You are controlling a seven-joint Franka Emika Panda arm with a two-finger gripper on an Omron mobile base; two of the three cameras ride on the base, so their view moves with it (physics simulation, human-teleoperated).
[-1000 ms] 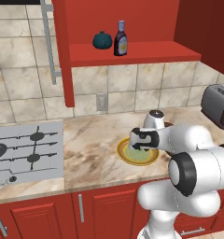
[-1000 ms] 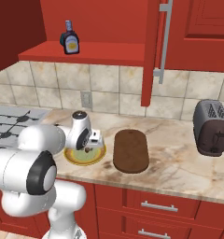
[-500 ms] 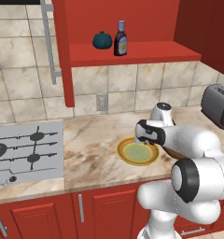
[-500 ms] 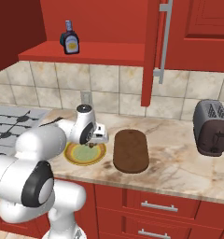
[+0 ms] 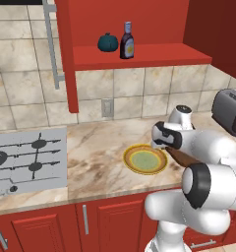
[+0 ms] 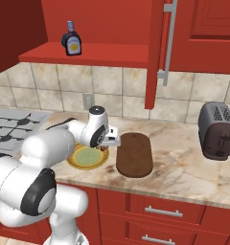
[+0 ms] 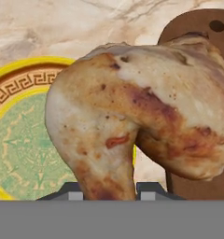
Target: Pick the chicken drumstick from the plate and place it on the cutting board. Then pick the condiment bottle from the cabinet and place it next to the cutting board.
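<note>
Since a moment ago the gripper has carried the chicken drumstick off the plate; clamped between the fingers, it hangs above the gap between plate and cutting board, hiding much of both.

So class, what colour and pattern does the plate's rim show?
The plate has a yellow-orange rim with a Greek-key band, clearest in the hand view.

The drumstick is seen close up, gripped between the two fingertips of the hand. Below it, the plate lies at left, the board at right, both on the marble bench.
</note>
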